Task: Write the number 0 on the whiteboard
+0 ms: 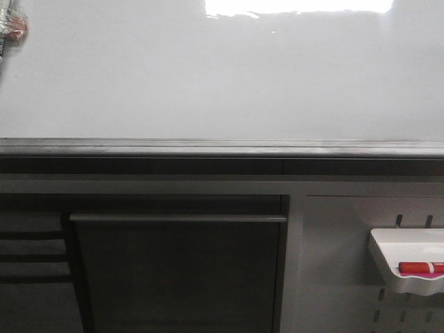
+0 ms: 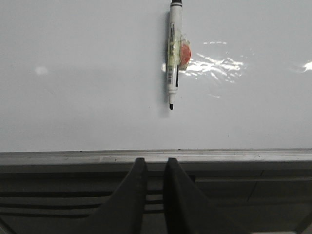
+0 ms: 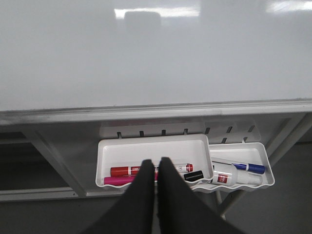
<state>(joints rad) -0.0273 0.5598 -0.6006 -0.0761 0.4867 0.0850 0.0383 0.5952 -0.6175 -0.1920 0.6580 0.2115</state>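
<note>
The whiteboard [image 1: 222, 83] is glossy white with a grey metal edge strip and spans the front view; its surface is blank, and no number 0 shows in any view. It also fills the upper part of the left wrist view [image 2: 87, 87] and of the right wrist view [image 3: 156, 58]. A white marker with a black tip [image 2: 174, 53] lies against the board with an orange piece taped to it; it shows at the front view's far left edge [image 1: 5, 35]. My left gripper [image 2: 156, 163] is shut and empty, below the board's edge strip. My right gripper [image 3: 156, 163] is shut and empty over a pen tray.
A white tray [image 3: 151, 144] below the board holds a red marker [image 3: 131, 170], a pink marker and a small black piece. A second tray [image 3: 253, 151] beside it holds a blue marker and a white bottle. The first tray shows in the front view [image 1: 388, 239]. A dark cabinet [image 1: 177, 277] stands under the board.
</note>
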